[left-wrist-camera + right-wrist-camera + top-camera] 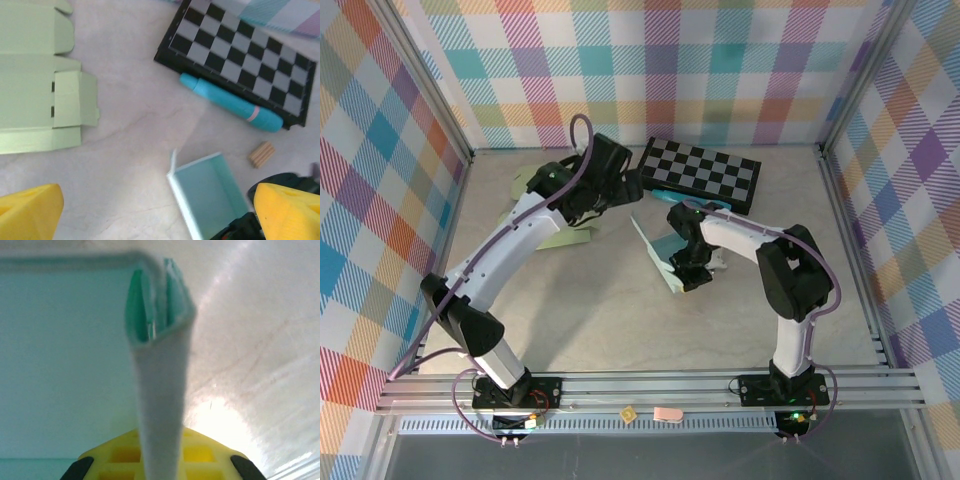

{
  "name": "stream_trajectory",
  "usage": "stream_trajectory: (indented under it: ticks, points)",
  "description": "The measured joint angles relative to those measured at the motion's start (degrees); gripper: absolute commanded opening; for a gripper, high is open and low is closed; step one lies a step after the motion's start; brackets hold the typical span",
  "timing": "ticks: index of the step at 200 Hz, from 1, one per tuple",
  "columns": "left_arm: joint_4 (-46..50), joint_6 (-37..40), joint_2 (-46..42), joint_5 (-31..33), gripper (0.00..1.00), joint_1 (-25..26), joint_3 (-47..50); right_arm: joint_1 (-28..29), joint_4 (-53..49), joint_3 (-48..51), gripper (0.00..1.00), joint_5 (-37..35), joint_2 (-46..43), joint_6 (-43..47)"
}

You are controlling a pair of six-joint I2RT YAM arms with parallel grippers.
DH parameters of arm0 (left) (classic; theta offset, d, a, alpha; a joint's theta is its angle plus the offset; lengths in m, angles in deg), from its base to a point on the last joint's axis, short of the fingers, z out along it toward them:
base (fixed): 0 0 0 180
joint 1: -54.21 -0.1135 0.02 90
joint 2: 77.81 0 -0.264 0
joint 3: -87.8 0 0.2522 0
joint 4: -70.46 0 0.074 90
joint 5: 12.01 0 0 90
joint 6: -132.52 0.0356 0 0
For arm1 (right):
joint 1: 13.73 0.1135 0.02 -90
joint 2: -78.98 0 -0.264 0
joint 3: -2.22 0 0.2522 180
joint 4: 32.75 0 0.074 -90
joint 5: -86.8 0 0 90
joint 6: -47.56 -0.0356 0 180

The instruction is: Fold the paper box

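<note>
Teal paper box: The teal paper box [656, 255] I am folding sits half-formed just right of the middle of the tabletop [570, 310]. Its open side faces up and a pale long wall runs along its left side.
Right gripper: My right gripper [692, 268] is clamped on a folded side wall of the box. In the wrist view that doubled wall rises straight out from between the yellow pads.
Left gripper: My left gripper [160, 200] hangs above the tabletop toward the far edge, its yellow fingers [30, 212] spread wide and holding nothing.
Green carton blank: A pale green carton blank [35, 80] lies flat and unfolded on the far-left part of the tabletop, well apart from the teal box.
Checkerboard: A black-and-grey checkerboard [705, 172] lies flat near the far edge, right of centre.
Turquoise marker: A capped turquoise marker [230, 102] lies along the checkerboard's near edge, touching it.
Wooden dowel: A short ribbed wooden dowel [261, 153] rests between the marker and the teal box, touching neither.
</note>
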Motion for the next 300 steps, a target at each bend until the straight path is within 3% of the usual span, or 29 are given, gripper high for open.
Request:
stream_trajectory:
  ticks: [47, 78, 112, 165, 224, 260, 300]
  points:
    - [1.49, -0.07, -5.16, -0.52, 0.94, 0.0, 7.06, 0.96, 2.75, -0.11, 0.0, 2.64, 1.9, -15.13]
    - [2.08, 0.0, -7.67, -1.99, 0.9, 0.0, 8.83, 1.88, 6.93, -0.15, 0.34, 3.65, 3.39, -19.23]
    - [2.1, 0.52, -8.2, -7.67, 0.87, 0.0, 11.06, 1.92, 9.35, -0.26, 0.5, 6.01, 4.52, -20.92]
    - [3.98, 3.1, -3.65, -16.85, 0.85, -0.57, 9.2, 1.53, 11.91, 1.49, 0.6, 5.05, 1.66, -21.22]
    - [6.14, 5.46, 3.19, -20.02, 0.87, -2.93, 6.1, -1.4, 11.5, 1.51, 0.68, 1.64, -5.68, -21.09]
    - [8.87, 7.67, 6.21, -20.06, 0.86, -3.28, 0.79, -5.09, 9.29, -0.57, 0.66, -2.16, -8.59, -14.47]
    - [10.6, 10.54, 11.32, -20.48, 0.72, -3.28, -3.8, -11.02, 10.75, -4.63, 0.62, -3.13, -10.93, 9.66]
